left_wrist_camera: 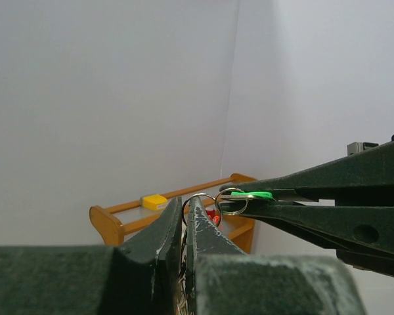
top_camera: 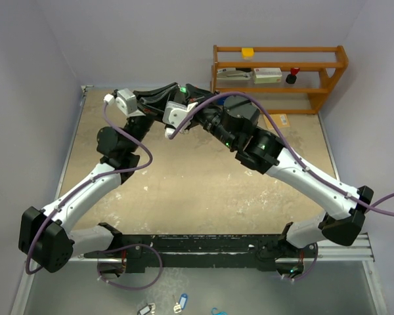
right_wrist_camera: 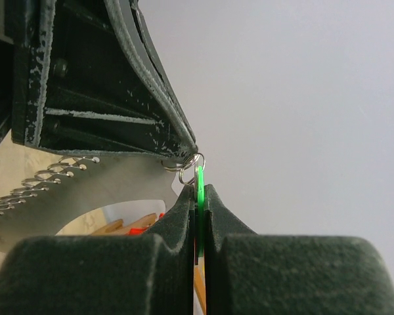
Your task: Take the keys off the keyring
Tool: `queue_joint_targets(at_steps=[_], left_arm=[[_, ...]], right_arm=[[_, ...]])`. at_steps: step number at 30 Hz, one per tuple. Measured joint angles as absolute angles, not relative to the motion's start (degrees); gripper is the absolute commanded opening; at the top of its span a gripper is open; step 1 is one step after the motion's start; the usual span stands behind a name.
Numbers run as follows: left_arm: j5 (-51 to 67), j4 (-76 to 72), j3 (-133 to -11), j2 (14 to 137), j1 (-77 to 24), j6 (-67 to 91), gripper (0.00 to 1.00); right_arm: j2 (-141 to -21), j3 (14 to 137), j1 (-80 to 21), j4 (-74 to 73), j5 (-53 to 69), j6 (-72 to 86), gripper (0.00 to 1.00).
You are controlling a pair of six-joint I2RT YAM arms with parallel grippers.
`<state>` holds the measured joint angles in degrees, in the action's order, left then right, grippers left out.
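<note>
We are holding both pieces up in the air, well above the table (top_camera: 203,190). The left gripper (left_wrist_camera: 186,205) is pinching down narrow on the keyring (left_wrist_camera: 213,215). A silver loop is poking out just past its fingertips, a bit of red is showing on the shelf far behind them, and the chain (right_wrist_camera: 39,178) is hanging beneath that gripper. The right gripper (right_wrist_camera: 198,191) is clamping the key (left_wrist_camera: 253,195) by its green tag, flat between its fingers. Only the tag's top edge and a small ring (right_wrist_camera: 192,162) are standing out beyond its tips. That small ring is touching the tip of the left gripper, so the two sets of fingertips are almost meeting.

We are judging both holds to be thin. If we are pulling straight apart, the small ring is unlikely to give (a split ring wants threading round, not tugging). The green tag could then slide out of the right gripper, or the keyring could be dragged out of the left one, and either piece would drop to the table. Twisting this close is risking a knock between the fingertips, which could jar a hold loose. We cannot tell whether the small ring is threaded through the silver loop or only resting against it.
</note>
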<state>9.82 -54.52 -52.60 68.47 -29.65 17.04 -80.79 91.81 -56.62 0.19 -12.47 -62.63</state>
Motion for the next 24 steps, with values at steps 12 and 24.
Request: queue_joint_targets(at_steps=[12, 24], left_arm=[[12.1, -51.3, -52.6, 67.5, -29.3, 14.4, 0.0], [18.4, -45.1, -52.6, 63.9, -28.4, 9.3, 0.0]], right_arm=[[-82.0, 93.5, -56.6, -1.0, -13.0, -65.6, 0.0], [-82.0, 93.4, -57.3, -0.6, -12.9, -66.4, 0.0]])
